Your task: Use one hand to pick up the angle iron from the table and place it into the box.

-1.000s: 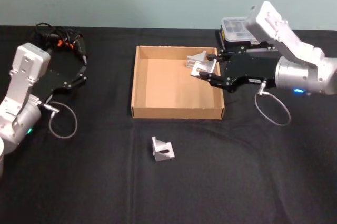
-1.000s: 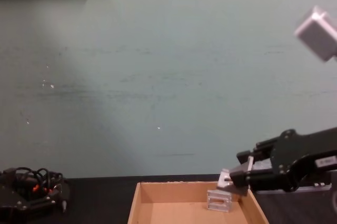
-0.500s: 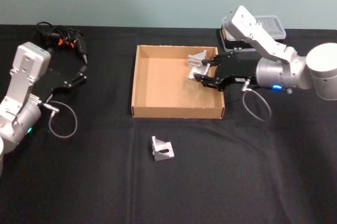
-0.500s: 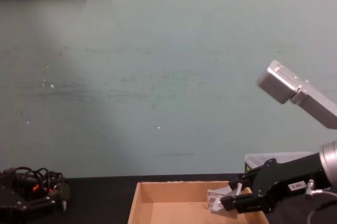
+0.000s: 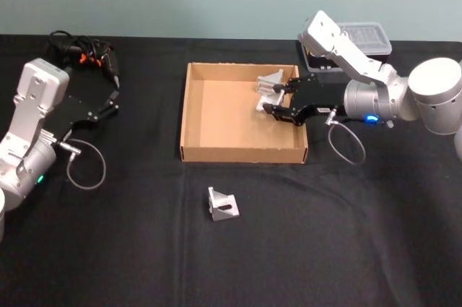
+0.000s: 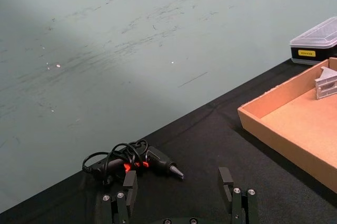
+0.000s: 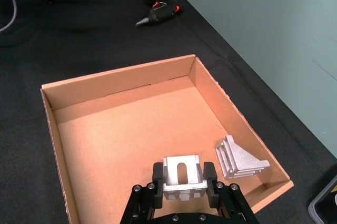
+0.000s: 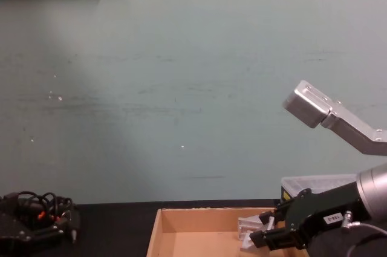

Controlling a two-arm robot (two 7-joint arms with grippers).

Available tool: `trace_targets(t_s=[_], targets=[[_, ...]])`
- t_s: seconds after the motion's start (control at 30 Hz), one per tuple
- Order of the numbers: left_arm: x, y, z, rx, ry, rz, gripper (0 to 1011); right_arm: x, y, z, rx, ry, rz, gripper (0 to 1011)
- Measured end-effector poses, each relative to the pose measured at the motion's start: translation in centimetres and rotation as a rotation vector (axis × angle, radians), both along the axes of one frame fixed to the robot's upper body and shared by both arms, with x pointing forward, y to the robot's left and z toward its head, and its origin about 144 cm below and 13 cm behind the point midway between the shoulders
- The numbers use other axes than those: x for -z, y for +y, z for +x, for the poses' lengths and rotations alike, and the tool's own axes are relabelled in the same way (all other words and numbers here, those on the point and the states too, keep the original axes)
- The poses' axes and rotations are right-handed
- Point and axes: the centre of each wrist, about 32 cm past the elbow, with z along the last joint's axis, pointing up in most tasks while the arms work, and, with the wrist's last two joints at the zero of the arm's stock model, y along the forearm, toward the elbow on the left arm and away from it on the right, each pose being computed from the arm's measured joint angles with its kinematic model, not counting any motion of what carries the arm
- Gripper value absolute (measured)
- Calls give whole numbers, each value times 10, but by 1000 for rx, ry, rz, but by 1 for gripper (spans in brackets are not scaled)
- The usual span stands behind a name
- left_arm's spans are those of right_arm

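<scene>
My right end effector (image 5: pixel 273 99) squeezes the angle iron (image 7: pixel 181 176) low inside the box (image 5: pixel 189 115), and letting go crooked could knock it into the other piece (image 7: pixel 239 159) nearby; my left end effector (image 5: pixel 113 97) sits open.

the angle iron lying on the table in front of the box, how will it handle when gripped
The angle iron looks like silvery metal, so probably rigid and heavy for its size. Its smooth faces may slip. It rests on a flat face, so rolling seems unlikely.
</scene>
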Motion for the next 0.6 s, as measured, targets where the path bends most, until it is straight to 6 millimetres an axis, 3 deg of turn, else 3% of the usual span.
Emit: trace_targets(t_s=[0.1, 0.33, 0.6], targets=[[0, 0, 0, 0, 0, 0, 1000, 1, -1, 0, 3, 4, 3, 484], [0, 0, 0, 0, 0, 0, 1000, 0, -3, -2, 14, 6, 5, 734], [0, 0, 0, 0, 0, 0, 1000, -9, -11, -9, 24, -27, 55, 942]])
